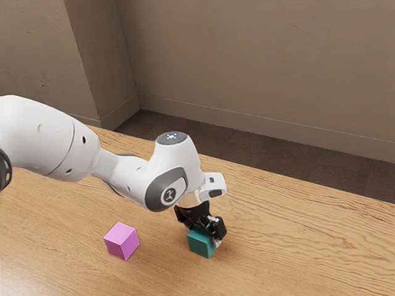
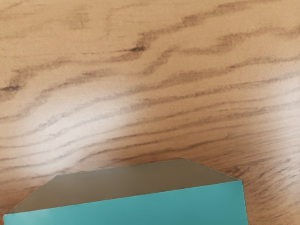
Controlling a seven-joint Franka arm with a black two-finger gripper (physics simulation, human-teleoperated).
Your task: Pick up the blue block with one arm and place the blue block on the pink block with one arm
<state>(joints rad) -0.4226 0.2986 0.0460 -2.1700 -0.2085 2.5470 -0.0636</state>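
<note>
On the desk (image 1: 308, 209): first block (image 1: 200, 243) directly under the end effector (image 1: 207, 231); second block (image 1: 121, 240) apart, toward the exterior view's left.

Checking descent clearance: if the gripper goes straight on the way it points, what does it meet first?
The small blue-green cube, directly under the gripper on the wooden table. Depth is unclear; it may already be touching.

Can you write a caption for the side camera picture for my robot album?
Robot gripper down at the blue block, pink block sitting apart on the wooden table.
</note>
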